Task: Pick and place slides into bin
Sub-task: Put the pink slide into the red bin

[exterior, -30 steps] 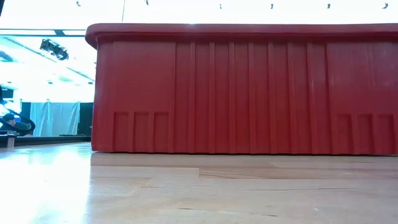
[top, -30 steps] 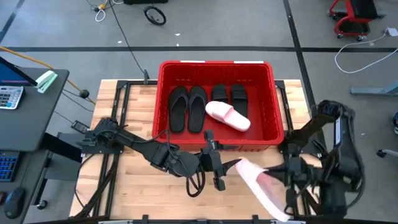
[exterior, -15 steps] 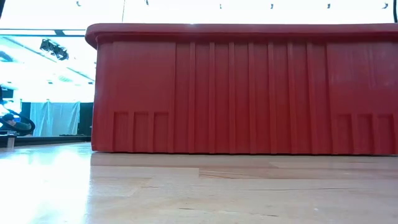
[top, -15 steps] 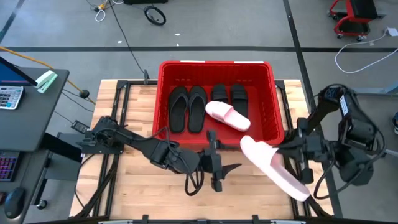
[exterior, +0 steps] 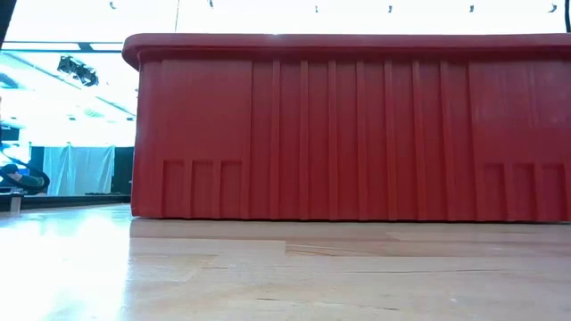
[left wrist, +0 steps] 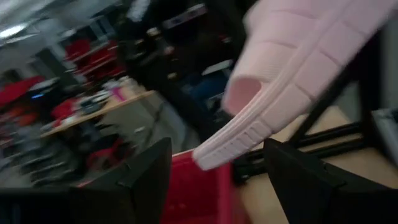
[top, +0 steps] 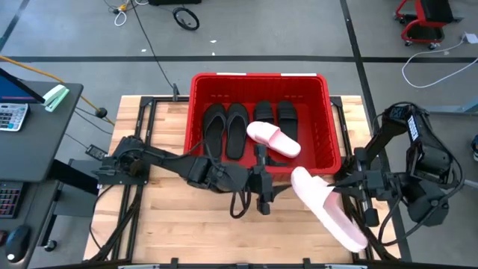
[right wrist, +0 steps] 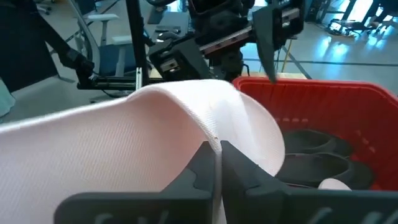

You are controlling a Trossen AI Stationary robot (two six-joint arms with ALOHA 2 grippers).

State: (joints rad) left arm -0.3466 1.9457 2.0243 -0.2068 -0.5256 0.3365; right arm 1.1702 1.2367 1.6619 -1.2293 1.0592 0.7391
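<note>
The red bin (top: pixel 328 161) stands at the table's far middle. In it lie two black flip-flops (top: pixel 225 131), two black slides (top: pixel 275 113) and one pale pink slide (top: pixel 273 139). My right gripper (top: pixel 345 193) is shut on the second pink slide (top: pixel 326 206), near the bin's near right corner. In the right wrist view the slide (right wrist: pixel 112 143) fills the foreground, with the bin (right wrist: pixel 323 102) beyond it. My left gripper (top: pixel 266 196) is open and empty by the bin's near wall. Its wrist view shows the held slide (left wrist: pixel 298 74) ahead. My right gripper pinches the pink slide's wide strap at its edge (right wrist: pixel 211 134) between its two fingers (right wrist: pixel 199 165). The fingers come roughly level from the table's right side. The slide looks lifted clear of the table, slanting from the bin's corner toward the near right.
The bin's near wall (exterior: pixel 357 134) fills the low view above bare wooden table top (exterior: pixel 285 276). A desk with a calculator (top: pixel 11 116) stands left of the table. Cables and a red chair base (top: pixel 422 19) lie on the floor beyond.
My right gripper has carried the held pink slide from above the table's near right part up and toward the bin's near right corner, the slide turning a little. My left gripper has moved toward the bin's near wall and slightly right, staying open.
</note>
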